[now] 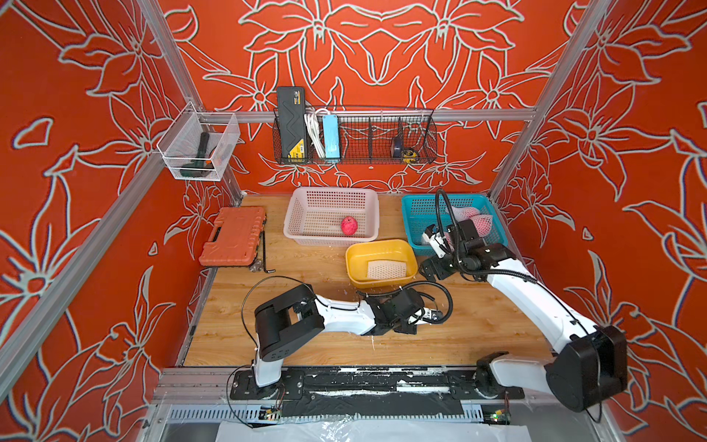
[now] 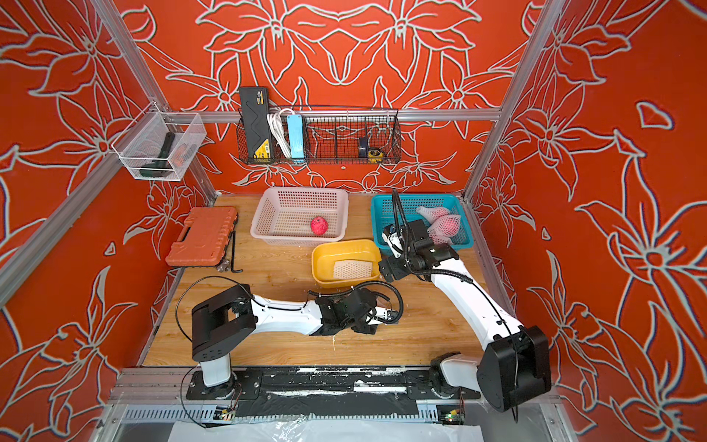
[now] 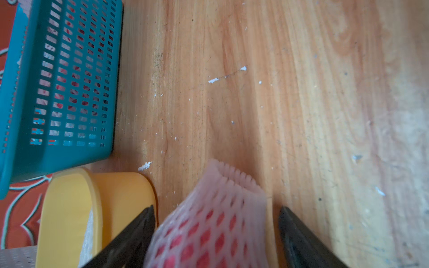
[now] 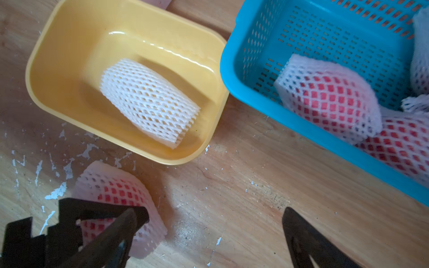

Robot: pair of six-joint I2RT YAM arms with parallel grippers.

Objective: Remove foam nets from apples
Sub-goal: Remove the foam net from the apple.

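A netted apple (image 3: 209, 232) lies on the wooden table between the jaws of my left gripper (image 3: 216, 207). The gripper is open, and a gap shows beside one finger. The right wrist view shows the same netted apple (image 4: 116, 188) by the yellow tub (image 4: 46, 88). My right gripper (image 4: 211, 210) is open and empty over bare table between the tub and the blue basket (image 4: 278, 109). An empty foam net (image 4: 148, 102) lies in the tub. Netted apples (image 4: 329, 102) sit in the blue basket. One bare apple (image 1: 349, 225) rests in the pale basket (image 1: 294, 225).
An orange tool case (image 1: 233, 237) and a hex key (image 1: 266, 252) lie at the table's left. A wire shelf (image 1: 355, 141) hangs on the back wall. White foam flakes (image 4: 55, 192) litter the wood near the tub. Both arms cross the front half of the table.
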